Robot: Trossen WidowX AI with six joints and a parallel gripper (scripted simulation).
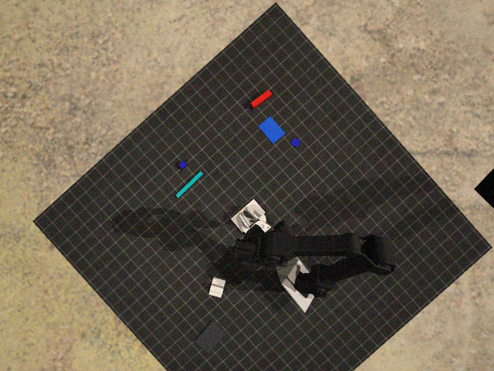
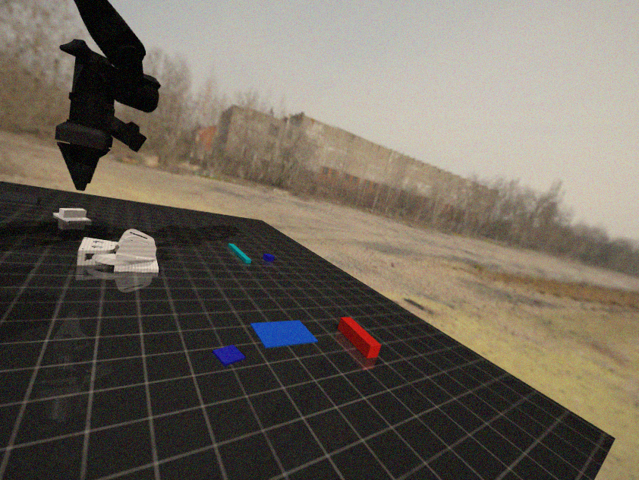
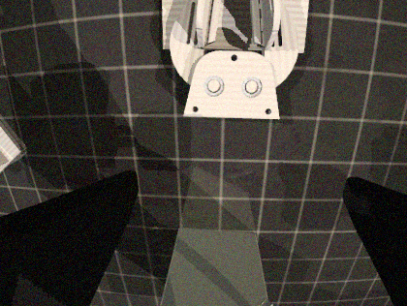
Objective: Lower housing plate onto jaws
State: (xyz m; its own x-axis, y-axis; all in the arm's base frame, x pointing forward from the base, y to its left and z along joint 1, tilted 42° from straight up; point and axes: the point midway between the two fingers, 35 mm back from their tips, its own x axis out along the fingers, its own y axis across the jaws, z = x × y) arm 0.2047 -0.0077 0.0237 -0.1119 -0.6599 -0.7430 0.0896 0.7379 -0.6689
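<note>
The white housing plate [image 1: 262, 226] [image 2: 98, 244] [image 3: 233, 103] lies flat and looks level over the near end of the white jaw assembly [image 1: 251, 211] [image 2: 135, 253] [image 3: 288, 68]. In the wrist view two round pins show in ringed holes through the plate, and curved white parts stick out on both sides under it. How closely the plate sits on the stubs is hidden. My gripper [image 2: 80, 187] [image 3: 241, 184] is open and empty. It hangs well above the table, clear of the plate, which lies ahead of the fingertips in the wrist view.
A stepped white block [image 1: 217, 287] [image 2: 72, 218] stands off to one side. A cyan bar [image 1: 189, 184] [image 2: 240, 253], a red bar [image 1: 261, 98] [image 2: 359, 337], a blue rectangle [image 1: 271, 130] [image 2: 284, 333] and small blue pieces lie farther off. A dark grey patch [image 1: 210, 336] lies near the lower edge.
</note>
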